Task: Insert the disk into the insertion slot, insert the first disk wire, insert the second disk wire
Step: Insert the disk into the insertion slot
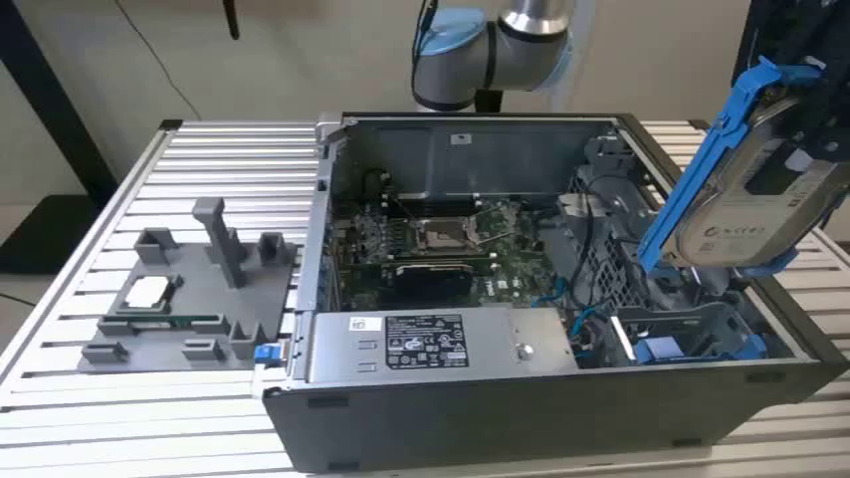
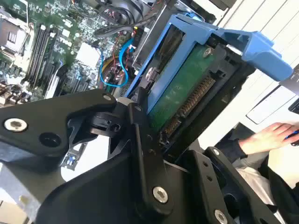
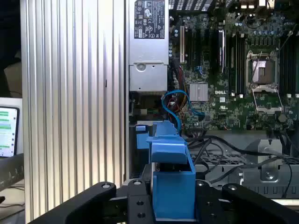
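Second wrist view: black fingers (image 2: 142, 149) clamped on flat silver-grey disk in blue plastic carrier (image 2: 182, 93). First wrist view: disk (image 3: 173, 186) between fingers (image 3: 105, 198). Exterior view: disk (image 1: 757, 204) tilted, up and clear of grey rectangular insertion slot with blue fittings (image 1: 691, 334) below fingers.

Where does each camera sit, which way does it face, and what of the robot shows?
Exterior view: off the arm, looking down into the open case; the arm behind it, the disk raised at the exterior view's right.
First wrist view: at the wrist, facing past the end effector to the motherboard.
Second wrist view: at the wrist, facing the disk held in the end effector.
Shared: all three show the disk.
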Motion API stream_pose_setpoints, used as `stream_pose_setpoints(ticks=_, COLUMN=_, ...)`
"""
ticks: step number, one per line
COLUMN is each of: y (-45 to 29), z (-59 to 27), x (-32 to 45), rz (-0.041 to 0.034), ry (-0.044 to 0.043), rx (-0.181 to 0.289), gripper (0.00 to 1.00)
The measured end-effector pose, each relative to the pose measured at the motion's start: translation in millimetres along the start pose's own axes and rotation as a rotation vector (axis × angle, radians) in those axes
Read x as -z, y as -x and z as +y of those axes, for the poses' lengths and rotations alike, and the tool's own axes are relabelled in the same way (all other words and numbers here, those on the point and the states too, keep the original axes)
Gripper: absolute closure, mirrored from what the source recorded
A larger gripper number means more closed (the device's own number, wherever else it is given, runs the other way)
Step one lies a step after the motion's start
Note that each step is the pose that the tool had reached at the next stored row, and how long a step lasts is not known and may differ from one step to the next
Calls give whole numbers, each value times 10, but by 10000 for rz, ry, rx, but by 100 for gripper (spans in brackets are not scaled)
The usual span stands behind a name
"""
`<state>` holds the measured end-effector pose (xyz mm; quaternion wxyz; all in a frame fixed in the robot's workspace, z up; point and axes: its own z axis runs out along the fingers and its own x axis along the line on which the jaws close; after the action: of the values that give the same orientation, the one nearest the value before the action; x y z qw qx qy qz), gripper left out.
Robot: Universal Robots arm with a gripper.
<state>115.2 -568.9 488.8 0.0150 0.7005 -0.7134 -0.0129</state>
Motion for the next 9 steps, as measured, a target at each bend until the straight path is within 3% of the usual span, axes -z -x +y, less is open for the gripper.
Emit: stream_pose_setpoints(ticks=9, y=0, z=0, x=0, rz=0, ry=0, rx=0, gripper=67)
